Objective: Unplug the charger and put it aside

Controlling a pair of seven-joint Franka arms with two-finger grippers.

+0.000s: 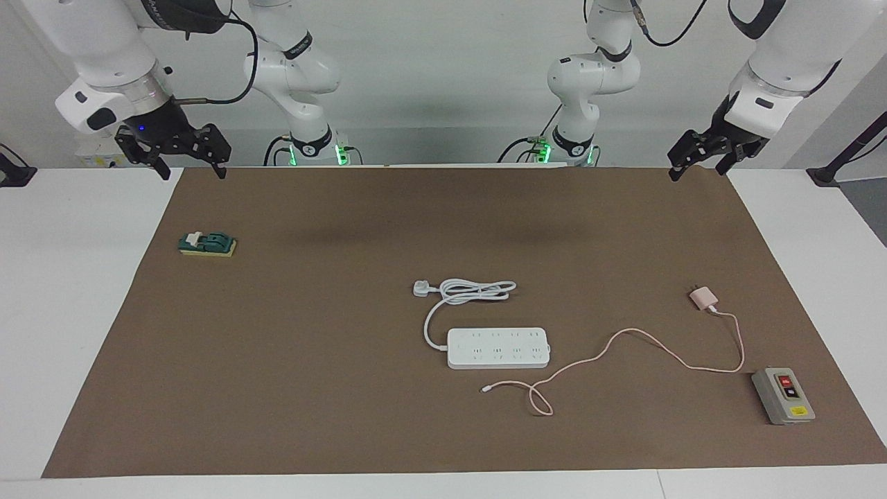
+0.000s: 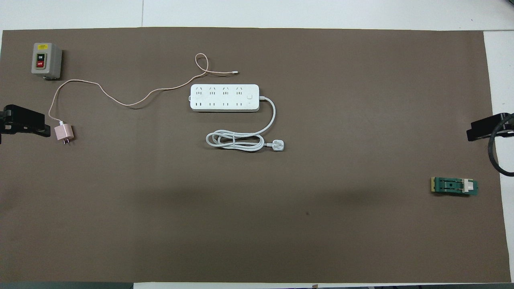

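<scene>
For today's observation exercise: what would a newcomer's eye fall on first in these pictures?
Probably the white power strip at the middle of the brown mat, its coiled cord nearer the robots. Next, the pink charger, lying unplugged toward the left arm's end, its thin cable trailing past a grey button box. Both end effectors hang raised: left, right.
</scene>
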